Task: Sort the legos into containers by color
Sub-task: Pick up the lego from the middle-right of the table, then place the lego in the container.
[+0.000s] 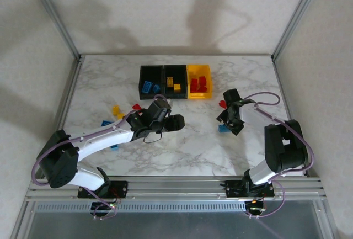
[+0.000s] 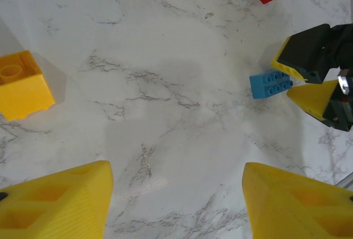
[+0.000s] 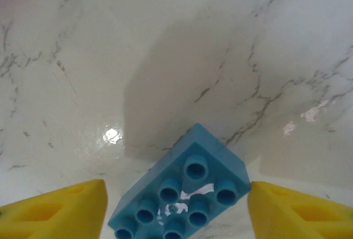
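Your right gripper point(image 3: 176, 195) had its fingers point(image 3: 55, 211) spread either side of the blue brick point(image 2: 269, 84). The brick lay on the table point(image 1: 198, 150) well short of the bins and turned corner-on to them, so closing could have spun it or squeezed it out rather than clamped it. Your left gripper point(image 2: 176, 173) hung spread over bare table nearby, and a carry to the left bin point(image 1: 142, 74), where blue bricks lay, would likely have crossed that arm and risked a knock.
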Robot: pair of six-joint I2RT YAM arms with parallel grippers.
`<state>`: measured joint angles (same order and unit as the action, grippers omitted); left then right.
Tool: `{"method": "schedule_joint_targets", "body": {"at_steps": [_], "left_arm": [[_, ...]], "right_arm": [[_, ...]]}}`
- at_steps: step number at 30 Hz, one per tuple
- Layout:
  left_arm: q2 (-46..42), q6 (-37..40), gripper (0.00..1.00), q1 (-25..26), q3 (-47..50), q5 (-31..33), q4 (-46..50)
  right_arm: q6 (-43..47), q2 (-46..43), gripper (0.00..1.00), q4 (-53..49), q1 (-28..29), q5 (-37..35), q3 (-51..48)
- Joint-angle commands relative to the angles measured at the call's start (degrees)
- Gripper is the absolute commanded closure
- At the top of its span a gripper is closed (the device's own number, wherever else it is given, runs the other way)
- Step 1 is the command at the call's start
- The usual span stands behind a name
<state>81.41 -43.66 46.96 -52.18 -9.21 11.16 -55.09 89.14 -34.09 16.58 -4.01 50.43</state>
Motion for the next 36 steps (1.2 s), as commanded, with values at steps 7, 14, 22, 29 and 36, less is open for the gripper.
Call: {"method": "schedule_joint_targets", "body": {"at_steps": [7, 14, 22, 29, 36], "left_arm": [[-1.8, 0.3, 0.37, 0.4, 0.6, 2.0, 0.9], [-2.7, -0.5, 0.37, 0.0, 0.8, 3.5, 1.2], [-9.5, -3.9, 0.37, -5.7, 4.5, 6.1, 2.5], [-17.8, -6.3, 0.37, -13.7, 9.0, 7.8, 7.0], [-23.0, -8.1, 0.37, -20.0, 11.5, 8.6, 11.2]], "right_arm": [[0.1, 2.4, 0.6, 3.9, -0.1, 2.8, -1.9], [2.1, -0.3, 0.68, 3.6, -0.1, 3.3, -0.7], [4.7, -2.9, 0.68, 1.6, 3.1, 4.0, 7.3], [6.2, 5.3, 0.68, 2.1, 10.3, 4.4, 21.7], [7.6, 18.6, 0.68, 2.1, 17.0, 7.2, 39.6]]}}
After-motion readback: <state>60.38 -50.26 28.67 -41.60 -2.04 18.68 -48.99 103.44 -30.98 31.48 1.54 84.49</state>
